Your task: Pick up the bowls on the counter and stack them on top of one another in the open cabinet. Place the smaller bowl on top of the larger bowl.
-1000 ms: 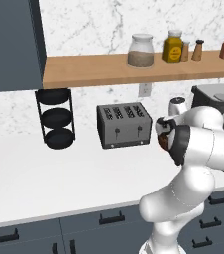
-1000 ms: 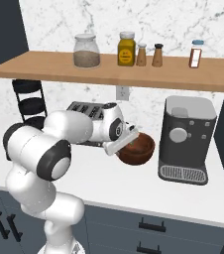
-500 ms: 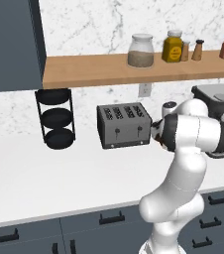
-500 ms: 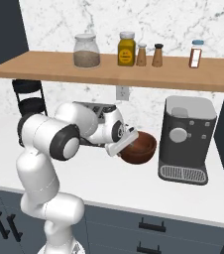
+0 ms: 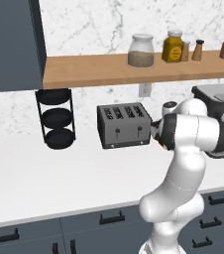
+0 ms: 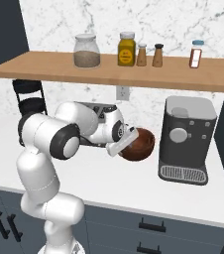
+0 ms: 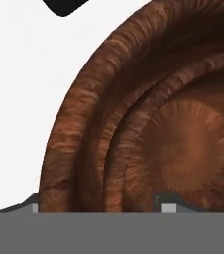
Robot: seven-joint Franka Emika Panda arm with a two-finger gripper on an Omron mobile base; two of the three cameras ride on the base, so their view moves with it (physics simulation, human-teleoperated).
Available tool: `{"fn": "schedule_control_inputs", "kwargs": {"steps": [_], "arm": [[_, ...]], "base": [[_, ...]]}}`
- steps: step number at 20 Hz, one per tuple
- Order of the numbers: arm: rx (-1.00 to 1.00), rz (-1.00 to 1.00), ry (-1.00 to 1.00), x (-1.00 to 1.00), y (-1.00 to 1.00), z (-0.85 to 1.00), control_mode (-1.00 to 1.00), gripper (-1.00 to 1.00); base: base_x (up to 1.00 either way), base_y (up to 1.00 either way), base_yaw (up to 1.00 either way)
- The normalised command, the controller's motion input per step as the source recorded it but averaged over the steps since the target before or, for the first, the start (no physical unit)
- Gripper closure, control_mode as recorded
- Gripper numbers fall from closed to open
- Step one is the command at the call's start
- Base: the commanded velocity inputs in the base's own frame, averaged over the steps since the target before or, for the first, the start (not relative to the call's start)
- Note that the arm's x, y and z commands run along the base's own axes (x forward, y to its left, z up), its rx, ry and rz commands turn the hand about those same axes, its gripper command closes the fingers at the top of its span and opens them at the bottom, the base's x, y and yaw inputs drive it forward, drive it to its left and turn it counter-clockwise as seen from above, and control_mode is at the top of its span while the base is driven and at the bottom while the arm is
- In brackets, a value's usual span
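the gripper [image 6: 125, 140] is at the near rim of a reddish-brown bowl [image 6: 138, 144], which sits on the counter [image 6: 109, 178] between the toaster [image 5: 124, 125] and the coffee machine [image 6: 186, 139]. in the hand view the bowl [image 7: 153, 124] is very close, its dark inside turned to the camera, probably because the hand comes from above the rim to pinch it. whether the fingers are wide, narrow or already holding the rim, i cannot tell. i also cannot tell if this is the larger or smaller bowl. the open cabinet [image 5: 10, 44] is far on the left, so a long carry is waiting.
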Motion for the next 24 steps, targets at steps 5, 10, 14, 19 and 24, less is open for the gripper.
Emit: {"fn": "schedule_control_inputs", "kwargs": {"steps": [5, 10, 14, 19, 24], "arm": [[0.0, 0.0, -0.03, -0.6, 0.02, 0.39, -1.0, 1.0], [0.0, 0.0, -0.07, -1.0, 0.22, 1.0, -1.0, 1.0], [0.01, 0.04, 0.0, -1.0, 0.51, 1.0, -1.0, 1.0], [0.0, 0.11, 0.0, -1.0, 0.87, 1.0, -1.0, 1.0], [0.0, 0.14, 0.0, -0.76, 1.0, 1.0, -1.0, 1.0]], "base": [[0.0, 0.0, 0.0], [0.0, 0.0, 0.0], [0.0, 0.0, 0.0], [0.0, 0.0, 0.0], [0.0, 0.0, 0.0]]}}
